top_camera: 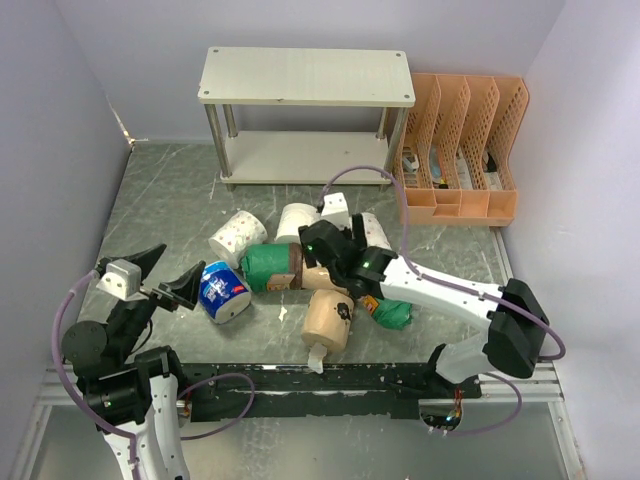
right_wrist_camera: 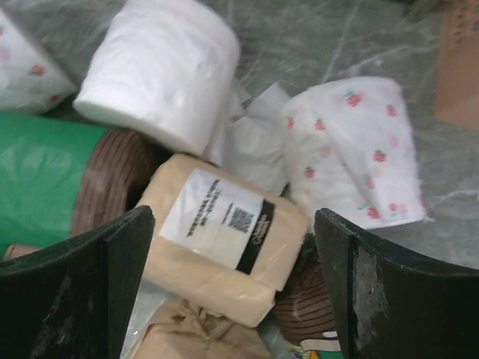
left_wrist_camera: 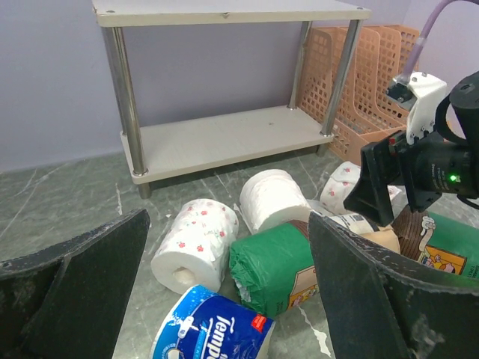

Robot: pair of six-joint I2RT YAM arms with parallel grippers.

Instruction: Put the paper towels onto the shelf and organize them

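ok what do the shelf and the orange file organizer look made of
Shelf: pale matte boards with faint grain, probably laminated wood; its legs look like shiny metal tube, judging by the reflections. Orange organizer: likely moulded plastic, uniform colour with perforated grid walls.

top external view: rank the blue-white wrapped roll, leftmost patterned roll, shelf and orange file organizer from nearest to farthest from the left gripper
1. blue-white wrapped roll, just right of the left gripper
2. leftmost patterned roll, a little further back and right
3. shelf, at the back wall
4. orange file organizer, back right corner
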